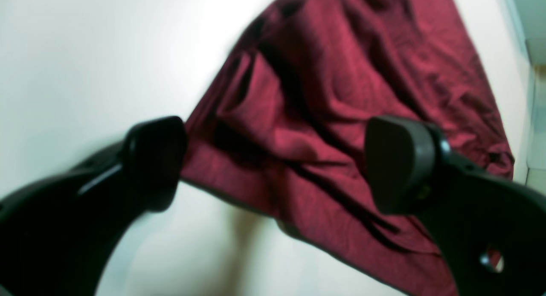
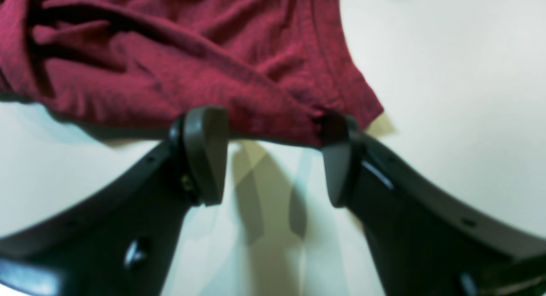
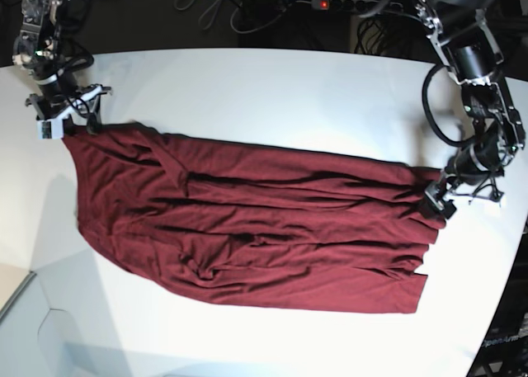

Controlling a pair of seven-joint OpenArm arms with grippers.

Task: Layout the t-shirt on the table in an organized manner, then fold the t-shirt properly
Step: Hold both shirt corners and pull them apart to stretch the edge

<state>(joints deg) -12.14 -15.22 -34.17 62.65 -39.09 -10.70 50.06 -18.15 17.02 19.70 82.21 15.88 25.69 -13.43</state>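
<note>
At nine to ten o'clock in the base view stands the right tool, at the upper left corner of the large plain dark maroon soft fabric t-shirt; in the right wrist view its black jaws stand well apart with bare white between them, and the cloth's corner and hem lie across their tips, touching the right-hand tip; whether that tip pinches anything I cannot tell, but nothing sits between the jaws. The t-shirt lies across the middle of the broad, smooth, plain white surface, spread long from nine o'clock to three o'clock, with long creases along it and a bunched fold near six o'clock; it is flattened in the main, not yet smooth, and not folded. At three o'clock the left tool hangs just at the cloth's right edge; in the left wrist view its jaws are wide, the maroon fabric lying below and between them on the surface, gripped by neither.

The step in hand reads as the laying-out: the cloth stretched between the two ends and let go at the left arm's side. Next, by my judgement, the wrinkles near six o'clock want drawing out by a fresh pinch on a hem or corner; only then can a fold begin; a careless regrasp could rumple the spread cloth.
</note>
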